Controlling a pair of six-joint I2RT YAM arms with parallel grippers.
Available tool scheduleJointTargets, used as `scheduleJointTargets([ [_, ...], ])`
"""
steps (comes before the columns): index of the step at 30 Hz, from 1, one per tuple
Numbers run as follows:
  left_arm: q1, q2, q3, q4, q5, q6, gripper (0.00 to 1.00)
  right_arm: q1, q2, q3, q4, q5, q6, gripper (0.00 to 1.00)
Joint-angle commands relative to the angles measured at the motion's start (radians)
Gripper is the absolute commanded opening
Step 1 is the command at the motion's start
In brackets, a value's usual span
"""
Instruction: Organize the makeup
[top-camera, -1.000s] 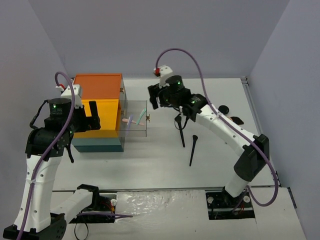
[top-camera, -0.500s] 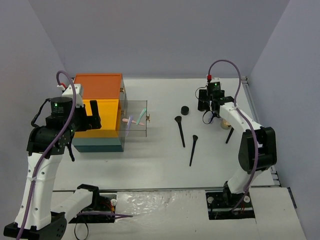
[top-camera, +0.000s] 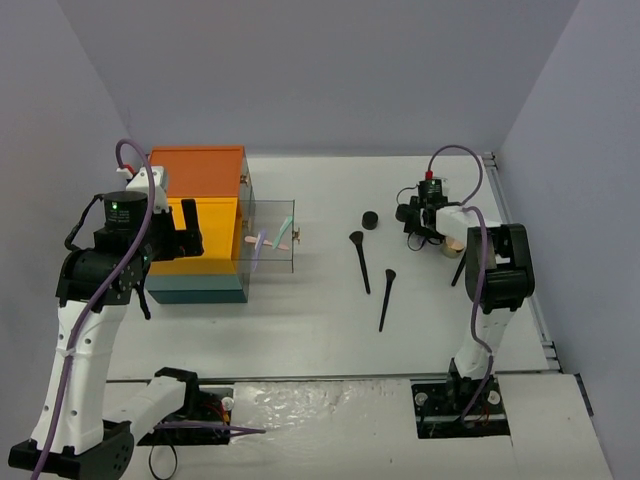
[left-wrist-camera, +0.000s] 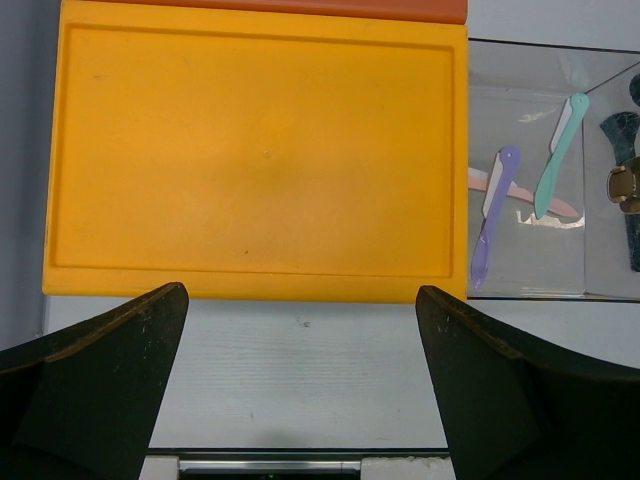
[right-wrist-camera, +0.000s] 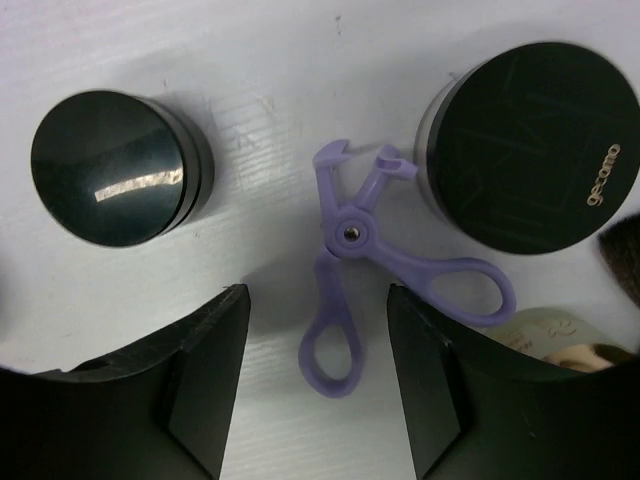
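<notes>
Right of the right arm's fingers, the beige jar and a dark brush tip run off frame.

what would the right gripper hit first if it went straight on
Probably the lilac curler, lying straight ahead of the right gripper between its jaws; how far is unclear.

Lilac eyelash curler lies flat at the table's right, handles splayed, between a small round black jar and a larger, lettered black jar. One slim black brush and a second brush lie mid-table. Teal stick, lilac stick and pink stick lie crossed in the clear compartment.
</notes>
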Motion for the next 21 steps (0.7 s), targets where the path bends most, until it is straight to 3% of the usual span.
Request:
scheduleJointTargets([
  [1, -0.006, 0.01, 0.055, 0.034, -0.013, 0.003, 0.97, -0.014, 0.034, 0.002, 0.077, -0.003, 0.012, 0.49],
  [7, -0.006, 0.013, 0.058, 0.031, -0.015, 0.001, 0.97, -0.014, 0.024, -0.023, 0.098, -0.001, 0.007, 0.25],
  [11, -0.006, 0.011, 0.062, 0.033, -0.016, 0.004, 0.97, -0.006, -0.067, -0.053, 0.094, 0.012, -0.014, 0.09],
  [17, -0.006, 0.021, 0.073, 0.039, -0.014, 0.007, 0.97, 0.069, -0.284, -0.021, 0.03, 0.019, -0.08, 0.0],
  [21, -0.006, 0.027, 0.081, 0.046, -0.007, 0.005, 0.97, 0.217, -0.41, 0.093, -0.038, -0.031, -0.145, 0.0],
])
